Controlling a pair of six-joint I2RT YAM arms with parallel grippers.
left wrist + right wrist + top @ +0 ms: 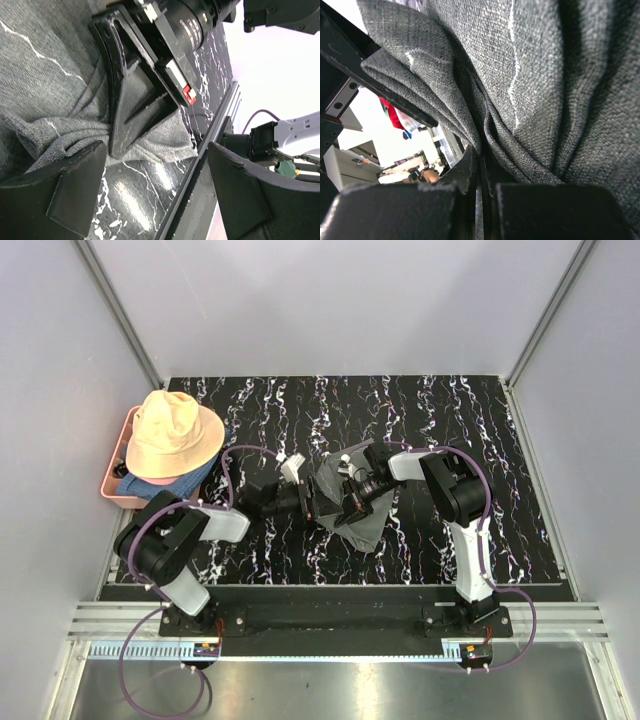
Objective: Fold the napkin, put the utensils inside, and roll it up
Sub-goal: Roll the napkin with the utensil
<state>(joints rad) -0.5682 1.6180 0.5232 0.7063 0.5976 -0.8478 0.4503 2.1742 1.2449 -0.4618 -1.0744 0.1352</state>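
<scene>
Right gripper [482,186]: jaws pressed together, with a bunched ridge of the napkin [545,75] pinched between the fingertips. In the right wrist view, creases in the grey weave run down into the pinch, which indicates the cloth is under pull from that one spot. The left wrist view confirms it: the cloth gathers in a tight pucker at the tip of the right arm's black finger, just above the table [135,200].

Left gripper [160,195]: fingers spread wide, nothing between them. It sits just above the napkin and faces the right gripper's pinch. I cannot tell whether either pad touches cloth. Judged purpose: the right arm holds the cloth down at the table, while the left stands ready to take or pin another part.

Napkin position: mid-table under the two grippers, rumpled rather than flat, with one corner trailing toward the near edge in the top view. Folding is judged to be at an early stage.

The utensils cannot be seen in any view.

At the far-left edge, well apart from the work, a pink tray [112,485] holds a peach hat [178,435] over a blue cloth [195,483].
</scene>
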